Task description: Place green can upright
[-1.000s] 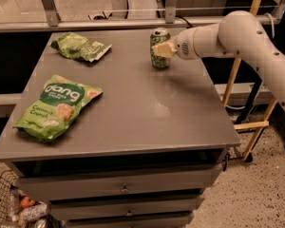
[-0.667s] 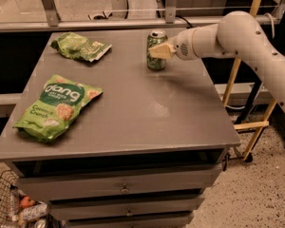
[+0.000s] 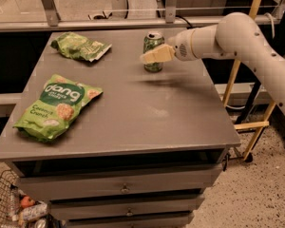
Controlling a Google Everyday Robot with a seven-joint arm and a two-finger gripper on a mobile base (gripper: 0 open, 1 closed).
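The green can (image 3: pixel 154 40) stands upright near the far edge of the grey table (image 3: pixel 133 108), right of centre. It is shiny green with a silver top. My gripper (image 3: pixel 151 56) reaches in from the right on the white arm (image 3: pixel 228 34). One cream finger (image 3: pixel 156 56) lies across the front of the can at mid-height, and the other is hidden behind the can. The gripper is open around the can, whose base is at the table top.
A flat green "dang" snack bag (image 3: pixel 57 107) lies at the table's left front. A smaller wrinkly green bag (image 3: pixel 80 46) lies at the far left. Drawers (image 3: pixel 126 189) sit under the table. A yellow frame (image 3: pixel 249 80) stands to the right and a wire basket (image 3: pixel 14 208) at the lower left.
The gripper and the green can have each shifted a little to the left along the far side of the table. The can stays upright.
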